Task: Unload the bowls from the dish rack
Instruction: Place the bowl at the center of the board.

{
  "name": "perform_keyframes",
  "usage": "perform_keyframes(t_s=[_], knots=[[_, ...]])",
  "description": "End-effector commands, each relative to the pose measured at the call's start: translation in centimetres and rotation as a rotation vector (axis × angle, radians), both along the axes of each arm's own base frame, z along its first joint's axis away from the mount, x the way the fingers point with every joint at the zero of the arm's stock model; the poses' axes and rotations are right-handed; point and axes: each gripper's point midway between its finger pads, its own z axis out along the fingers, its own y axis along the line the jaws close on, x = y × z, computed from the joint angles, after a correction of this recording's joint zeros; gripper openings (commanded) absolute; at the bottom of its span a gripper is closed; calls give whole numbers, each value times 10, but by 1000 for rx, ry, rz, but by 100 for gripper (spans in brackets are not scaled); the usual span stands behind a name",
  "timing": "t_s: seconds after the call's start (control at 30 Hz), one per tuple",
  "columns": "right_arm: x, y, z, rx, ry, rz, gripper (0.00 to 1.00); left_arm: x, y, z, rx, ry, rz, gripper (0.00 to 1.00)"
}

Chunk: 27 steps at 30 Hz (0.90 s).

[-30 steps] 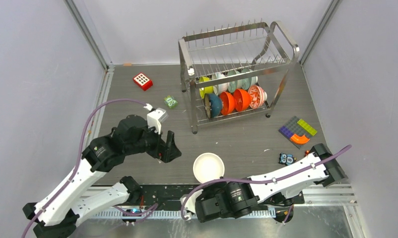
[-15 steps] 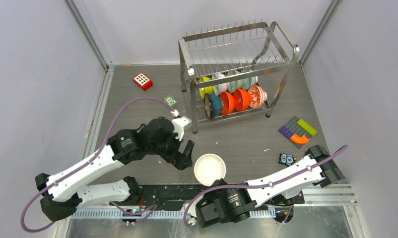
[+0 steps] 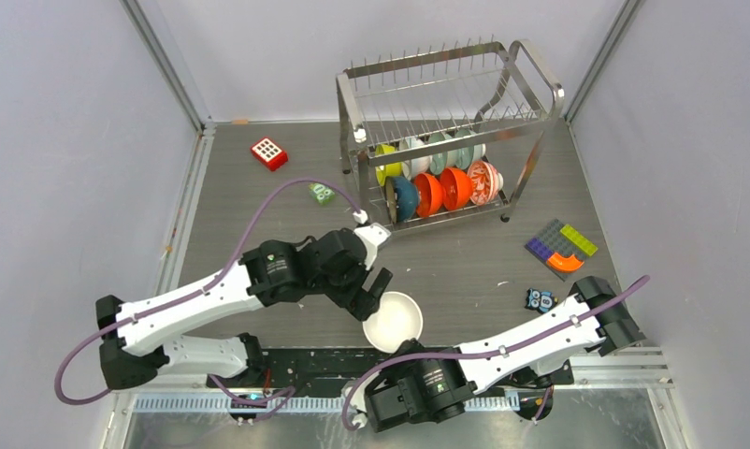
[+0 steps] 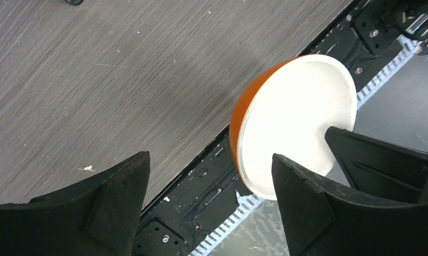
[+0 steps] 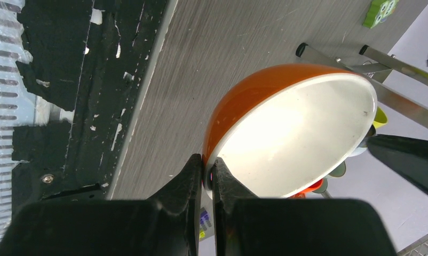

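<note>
We saw the orange, white-lined bowl gripped at its rim by our right pincer, lower edge hidden, left pincer gaping beside it.

Red dotted block far-left on grey table; green toy nearby. Flat bricks and small blue toy at right.

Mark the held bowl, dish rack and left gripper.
held bowl [image 5: 302, 133]: right wrist view, white inside.
dish rack [image 3: 545, 69]: top external view, right end handle.
left gripper [image 4: 209, 165]: left wrist view, between its fingertips.
</note>
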Motion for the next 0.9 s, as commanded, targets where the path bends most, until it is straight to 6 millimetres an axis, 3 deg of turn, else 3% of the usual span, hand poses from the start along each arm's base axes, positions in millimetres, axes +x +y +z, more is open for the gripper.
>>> perform_keyframes(t_s=[0.0,0.4,0.87], knots=[[0,11,17,46,-23,20,1,5,-12,7,6,-61,4,84],[0,16,18,54,-30,26,1,0,-23,-20,63,-27,-12,65],[1,18,19,59,-36,22,1,-8,-28,-31,80,-1,-37,19]])
